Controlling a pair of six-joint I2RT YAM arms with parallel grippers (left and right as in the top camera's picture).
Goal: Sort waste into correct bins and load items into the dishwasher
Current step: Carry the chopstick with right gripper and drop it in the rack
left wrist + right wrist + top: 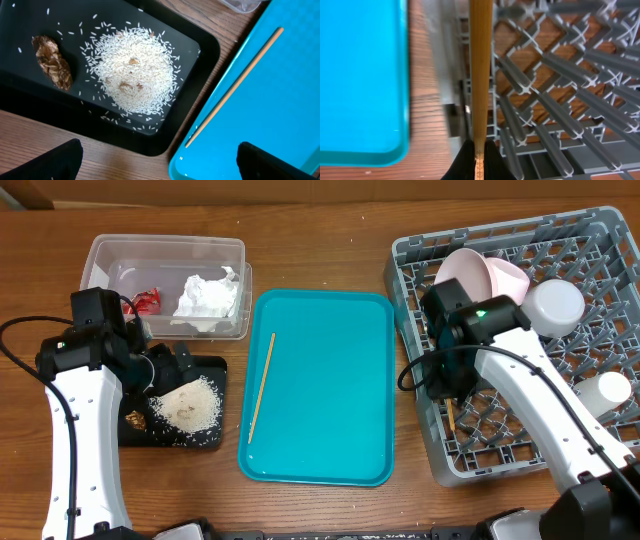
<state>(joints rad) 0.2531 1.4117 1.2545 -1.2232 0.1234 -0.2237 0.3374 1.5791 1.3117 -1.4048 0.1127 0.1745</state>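
Note:
My right gripper [479, 159] is shut on a wooden chopstick [480, 75] and holds it over the left side of the grey dish rack [600, 240]; the rack's lattice [555, 90] fills the right half of that view. The other chopstick [261, 385] lies on the teal tray [330, 440], and shows in the left wrist view [235, 87]. My left gripper [157, 162] is open and empty above the black tray [215, 370], which holds rice [132, 70] and a brown lump [52, 62]. The clear tub [165, 250] holds the red wrapper [147, 300] and white napkin [207, 297]. A pink plate [465, 272], pink bowl [508, 277] and white cups [553, 308] sit in the rack.
The teal tray lies between the black tray and the rack, with a strip of bare wooden table [427, 100] beside the rack. One of the white cups [606, 392] stands at the rack's right side. Cables trail from both arms.

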